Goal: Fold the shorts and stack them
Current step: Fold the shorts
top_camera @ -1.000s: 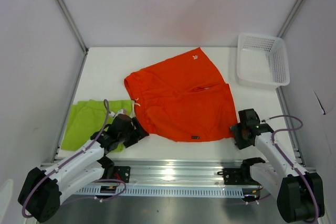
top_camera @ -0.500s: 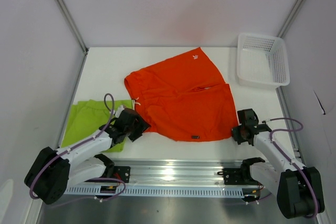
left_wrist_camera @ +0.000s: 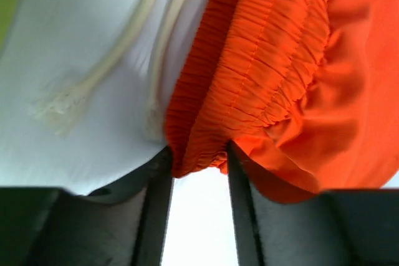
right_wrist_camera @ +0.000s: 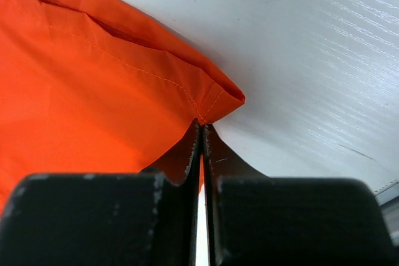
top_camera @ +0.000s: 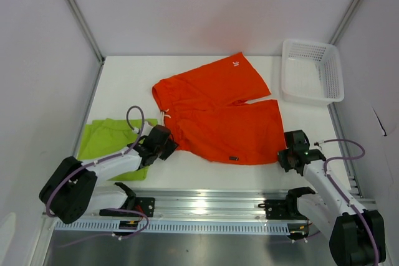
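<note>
On the white table, the orange-red shorts lie spread mid-table, waistband to the left, small white logo on the far leg. The lime green shorts lie at the near left edge, apart from the orange pair. The left hand is low at the near waistband corner. In the wrist view its fingers sit either side of the gathered elastic, with fabric touching both; cannot tell if it is actually clamped. White drawstrings lie on the table just beside it. The right hand is at the near right hem corner, fingers pressed together, pinching a thin edge of orange fabric. A white mesh basket sits at the far right.
</note>
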Robot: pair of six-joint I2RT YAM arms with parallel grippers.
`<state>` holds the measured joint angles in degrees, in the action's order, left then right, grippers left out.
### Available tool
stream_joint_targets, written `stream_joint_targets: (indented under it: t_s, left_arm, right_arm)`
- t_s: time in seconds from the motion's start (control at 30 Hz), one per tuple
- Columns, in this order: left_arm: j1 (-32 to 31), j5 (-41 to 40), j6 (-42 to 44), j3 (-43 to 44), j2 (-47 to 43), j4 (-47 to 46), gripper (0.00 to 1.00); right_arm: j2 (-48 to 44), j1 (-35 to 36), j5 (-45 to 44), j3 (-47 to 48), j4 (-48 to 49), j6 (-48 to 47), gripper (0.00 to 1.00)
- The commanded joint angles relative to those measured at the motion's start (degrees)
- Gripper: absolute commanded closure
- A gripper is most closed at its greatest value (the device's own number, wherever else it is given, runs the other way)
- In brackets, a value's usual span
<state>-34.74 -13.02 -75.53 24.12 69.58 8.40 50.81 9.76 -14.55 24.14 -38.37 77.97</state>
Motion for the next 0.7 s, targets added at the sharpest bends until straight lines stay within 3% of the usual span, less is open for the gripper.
stream_joint_targets:
  t_s: [0.0,0.13,0.33,0.47,0.67]
  left_arm:
    - [-0.3,-5.0,2.8,-2.4,6.9,3.8,0.59]
    - [-0.3,-3.5,5.8,-5.0,11.7,-4.4,0.86]
    - [-0.3,-3.1,10.1,-4.3,13.0,-4.5,1.0]
    - [-0.3,-2.6,14.0,-2.9,8.3,2.4,1.0]
    - [-0.3,4.0,19.5,1.9,-8.3,16.1,1.0]
  right_arm:
    - [-1.3,0.1,-1.7,2.2,-1.3,-1.2,1.0]
    - [-2.4,-0.2,-2.6,4.0,-2.9,-3.3,1.0]
    - [-4.0,-0.4,-7.5,10.4,-9.7,-6.4,1.0]
    - [-5.1,-0.4,-9.4,13.5,-12.0,-8.7,1.0]
    - [-3.2,-0.6,-10.8,19.7,-13.7,-16.3,1.0]
